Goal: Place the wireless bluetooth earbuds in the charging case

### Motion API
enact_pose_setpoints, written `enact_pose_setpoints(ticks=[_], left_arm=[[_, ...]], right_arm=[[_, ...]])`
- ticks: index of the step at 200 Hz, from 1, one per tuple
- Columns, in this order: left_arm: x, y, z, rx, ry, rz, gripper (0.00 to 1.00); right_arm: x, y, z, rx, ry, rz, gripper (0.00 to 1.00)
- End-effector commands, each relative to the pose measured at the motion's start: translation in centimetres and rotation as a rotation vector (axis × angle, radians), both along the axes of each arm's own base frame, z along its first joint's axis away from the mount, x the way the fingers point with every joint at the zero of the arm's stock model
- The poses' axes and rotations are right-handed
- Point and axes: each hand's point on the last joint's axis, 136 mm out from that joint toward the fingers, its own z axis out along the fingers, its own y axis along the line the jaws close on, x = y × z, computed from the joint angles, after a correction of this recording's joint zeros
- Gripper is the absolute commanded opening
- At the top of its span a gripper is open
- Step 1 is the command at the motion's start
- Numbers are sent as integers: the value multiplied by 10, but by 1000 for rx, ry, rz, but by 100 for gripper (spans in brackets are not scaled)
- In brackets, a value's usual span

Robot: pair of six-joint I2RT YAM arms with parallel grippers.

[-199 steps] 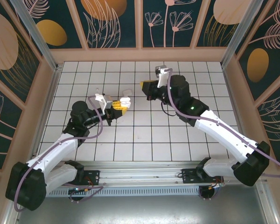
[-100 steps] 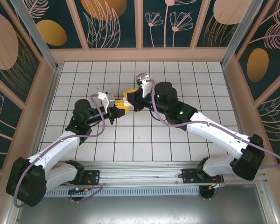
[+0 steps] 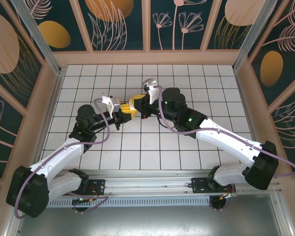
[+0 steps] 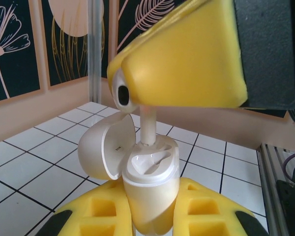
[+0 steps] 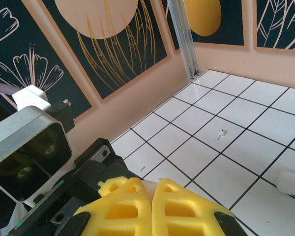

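Overhead, white tiled floor (image 3: 88, 78), floral walls (image 3: 119, 27).

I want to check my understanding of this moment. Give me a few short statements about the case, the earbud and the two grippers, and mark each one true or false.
1. The charging case stands open. True.
2. The left gripper is shut on the charging case. True.
3. The right gripper is open and empty. False: it is shut on an earbud.
4. The earbud's stem points up, away from the case. False: it points down into the case's open top.
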Motion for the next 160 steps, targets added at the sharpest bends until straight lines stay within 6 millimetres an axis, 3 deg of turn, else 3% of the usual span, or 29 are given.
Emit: enact_pose_setpoints(ticks=[1, 83, 145, 160], left_arm=[[-2, 0, 28, -47, -70, -4, 0], [1, 2, 31, -53, -77, 22, 0], [1, 3, 33, -61, -82, 33, 0], [1, 4, 34, -63, -82, 36, 0]], right_arm=[[-6, 2, 4, 31, -5, 19, 3], [-14, 5, -11, 30, 60, 28, 3], [-12, -8, -25, -8, 74, -33, 3], [-12, -8, -27, -15, 77, -32, 7]])
